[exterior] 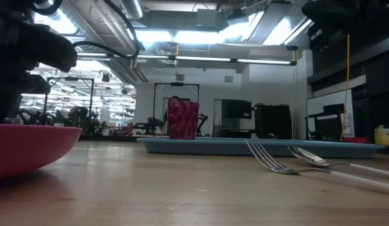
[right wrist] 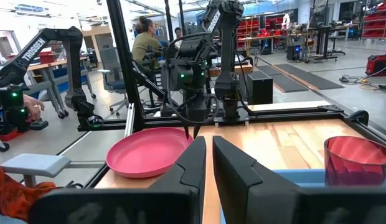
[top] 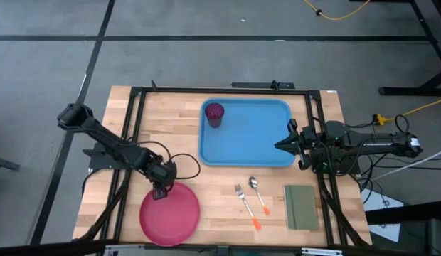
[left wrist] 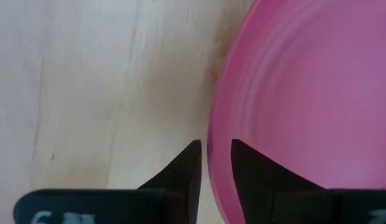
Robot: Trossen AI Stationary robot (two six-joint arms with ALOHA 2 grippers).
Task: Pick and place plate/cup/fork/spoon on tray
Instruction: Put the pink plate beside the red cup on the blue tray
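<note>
A: Left gripper (top: 161,190) status?
B: Down at the far rim of the plate (top: 170,214), near-left on the table (top: 227,213). Fingers (left wrist: 183,177) straddling the rim, one outside, one inside. Gap narrow, not yet pinched on the plate edge.
A: Plate flat?
B: Looks flat in the right wrist view (right wrist: 148,152), far edge not raised at the left gripper (right wrist: 194,132). Low view shows the plate (exterior: 28,147) bulking large at left, underside touching the wood.
A: Right gripper (top: 281,144)?
B: Over the right edge of the tray (top: 246,153), pointing left across it. Fingers (right wrist: 192,165) nearly together, small gap, holding nothing.
A: Cup?
B: Cup (top: 215,114) upright inside the tray, far-left corner. Also visible from low view (exterior: 182,119) and right wrist (right wrist: 358,158).
A: Cutlery?
B: Fork (top: 245,205) and spoon (top: 259,195) on bare wood, near side of the tray, side by side, not touching. Fork to the left. Handles pointing near-right.
A: Anything else?
B: Olive-green pad (top: 300,206) right of the spoon, well apart from the plate. People seated (right wrist: 146,40) in the room behind, per the right wrist view.
</note>
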